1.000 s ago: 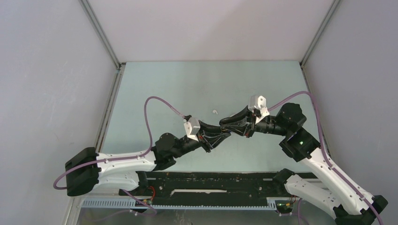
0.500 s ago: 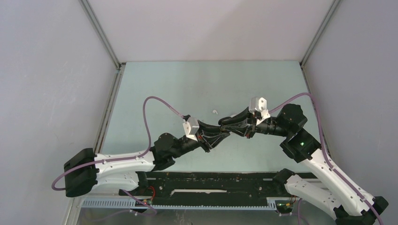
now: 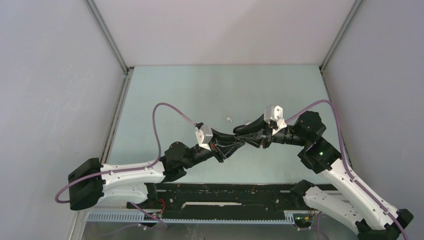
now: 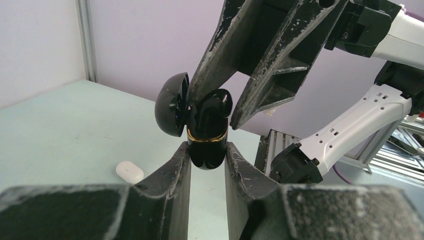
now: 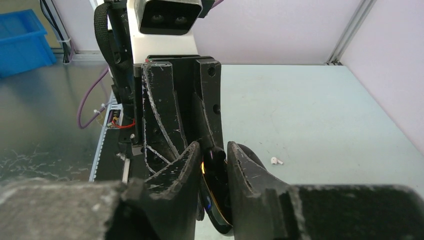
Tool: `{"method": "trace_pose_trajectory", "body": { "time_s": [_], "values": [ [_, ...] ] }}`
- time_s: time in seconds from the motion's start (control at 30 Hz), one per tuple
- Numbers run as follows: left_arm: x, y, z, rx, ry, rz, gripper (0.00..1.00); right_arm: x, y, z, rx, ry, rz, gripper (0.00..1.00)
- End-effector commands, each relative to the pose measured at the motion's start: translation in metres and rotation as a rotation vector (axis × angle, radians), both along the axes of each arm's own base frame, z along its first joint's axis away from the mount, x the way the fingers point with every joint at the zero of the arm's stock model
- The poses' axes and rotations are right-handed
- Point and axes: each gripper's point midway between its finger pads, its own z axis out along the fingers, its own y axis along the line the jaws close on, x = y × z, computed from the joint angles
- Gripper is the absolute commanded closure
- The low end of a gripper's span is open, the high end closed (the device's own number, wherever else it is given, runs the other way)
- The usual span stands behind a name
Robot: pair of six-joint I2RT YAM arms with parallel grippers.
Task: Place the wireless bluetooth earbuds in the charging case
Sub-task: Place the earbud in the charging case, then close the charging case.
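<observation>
My left gripper (image 4: 207, 162) is shut on a glossy black charging case (image 4: 207, 147) with a gold rim, held above the table with its lid (image 4: 172, 111) open to the left. My right gripper (image 5: 215, 152) is opening around a stubby black earbud (image 4: 216, 106) at the case's open mouth, touching the rim. The earbud (image 5: 216, 161) and case (image 5: 222, 212) also show in the right wrist view. In the top view the two grippers (image 3: 239, 137) meet tip to tip. A white stemmed earbud (image 3: 229, 119) lies on the table behind them.
A white rounded case shows on the table in the left wrist view (image 4: 129, 171), and the white earbud in the right wrist view (image 5: 275, 161). The pale green table (image 3: 220, 90) is walled on three sides. A black base rail (image 3: 225, 195) runs along the near edge.
The right gripper has opened slightly. The left arm has barely moved.
</observation>
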Motion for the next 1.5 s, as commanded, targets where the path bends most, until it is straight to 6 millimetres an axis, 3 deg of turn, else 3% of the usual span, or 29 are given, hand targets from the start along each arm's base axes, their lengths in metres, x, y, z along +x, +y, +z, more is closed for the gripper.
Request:
{"method": "trace_pose_trajectory", "body": {
  "time_s": [0.0, 0.23, 0.37, 0.47, 0.53, 0.63, 0.7, 1.0, 1.1, 1.2, 1.27, 1.47],
  "values": [
    [-0.002, 0.008, 0.04, -0.118, -0.071, 0.009, 1.0, -0.003, -0.001, -0.006, -0.016, 0.01, 0.006, 0.68],
    [-0.003, 0.005, 0.038, -0.114, -0.068, 0.001, 1.0, -0.009, -0.001, -0.008, -0.019, 0.025, 0.032, 0.58],
    [-0.003, 0.003, 0.036, -0.107, -0.062, -0.005, 1.0, -0.015, -0.002, 0.007, 0.009, 0.016, 0.055, 0.54],
    [-0.003, 0.002, 0.033, -0.099, -0.057, -0.01, 1.0, -0.02, -0.004, 0.037, 0.074, 0.04, 0.068, 0.44],
    [-0.004, 0.001, 0.032, -0.095, -0.051, -0.015, 1.0, -0.028, -0.009, 0.076, 0.145, 0.043, 0.099, 0.41],
    [-0.005, 0.0, 0.03, -0.09, -0.047, -0.023, 1.0, -0.043, -0.018, 0.117, 0.169, 0.012, 0.147, 0.39],
    [-0.005, -0.001, 0.028, -0.083, -0.044, -0.029, 1.0, -0.045, -0.022, 0.119, 0.133, 0.02, 0.148, 0.37],
    [-0.011, -0.007, 0.016, -0.045, -0.043, -0.068, 1.0, -0.03, -0.037, 0.059, -0.06, 0.089, 0.078, 0.31],
    [-0.014, -0.01, 0.009, -0.006, -0.055, -0.089, 1.0, -0.026, -0.043, 0.042, -0.126, 0.045, 0.05, 0.22],
    [-0.018, -0.013, -0.004, 0.062, -0.072, -0.113, 1.0, -0.021, -0.05, 0.021, -0.222, 0.051, 0.021, 0.15],
    [-0.02, -0.013, -0.014, 0.107, -0.079, -0.126, 1.0, -0.023, -0.055, 0.004, -0.291, 0.104, 0.024, 0.15],
    [-0.024, -0.012, -0.04, 0.242, -0.112, -0.152, 1.0, -0.025, -0.063, -0.022, -0.405, 0.2, 0.032, 0.15]
  ]
}}
